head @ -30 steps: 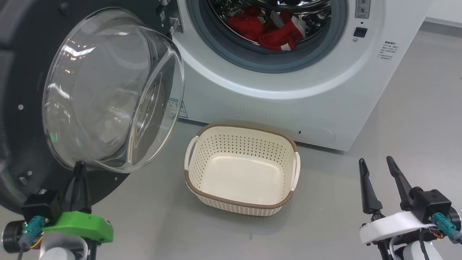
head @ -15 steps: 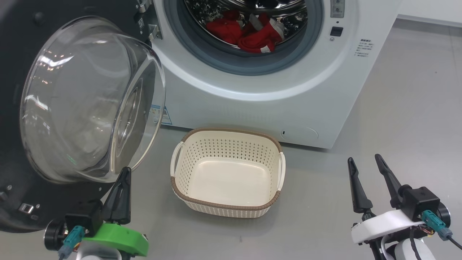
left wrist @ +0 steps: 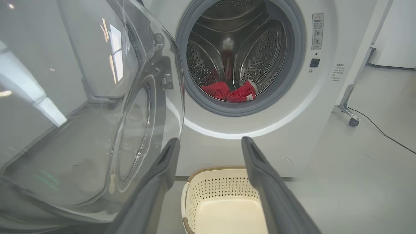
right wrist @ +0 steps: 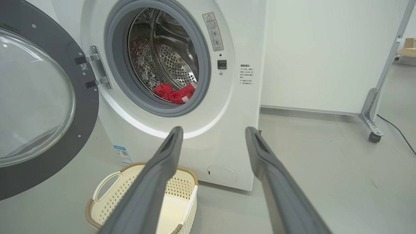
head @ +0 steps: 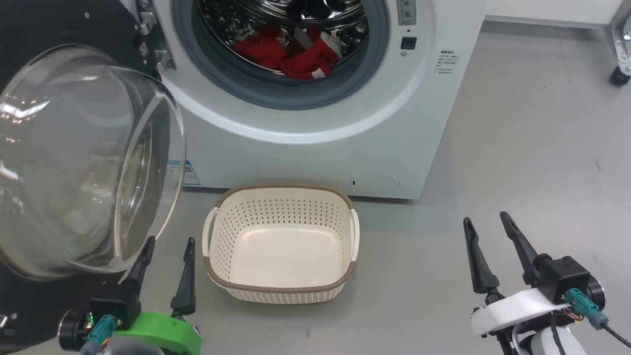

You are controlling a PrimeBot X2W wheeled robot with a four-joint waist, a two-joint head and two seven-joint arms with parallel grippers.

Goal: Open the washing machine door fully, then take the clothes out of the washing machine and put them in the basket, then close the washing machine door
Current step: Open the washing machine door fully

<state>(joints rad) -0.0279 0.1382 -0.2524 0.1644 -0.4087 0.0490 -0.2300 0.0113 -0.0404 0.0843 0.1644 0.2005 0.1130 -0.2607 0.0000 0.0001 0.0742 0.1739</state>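
Hovering spread wide with nothing in it, the left gripper (head: 170,241) is sitting just beside the bulging glass of the washing machine door (head: 74,162), which is hanging wide open, while the right gripper (head: 484,218), also spread and empty, is hanging well apart on the right. The red clothes (head: 291,54) are lying low in the drum (left wrist: 243,48) of the washing machine (head: 305,148), with the empty basket (head: 281,188) standing on the floor (head: 493,162) just in front. A deep pinch into the bunched fabric, lifted clear over the grey gasket (head: 276,96), is looking like the best approach.
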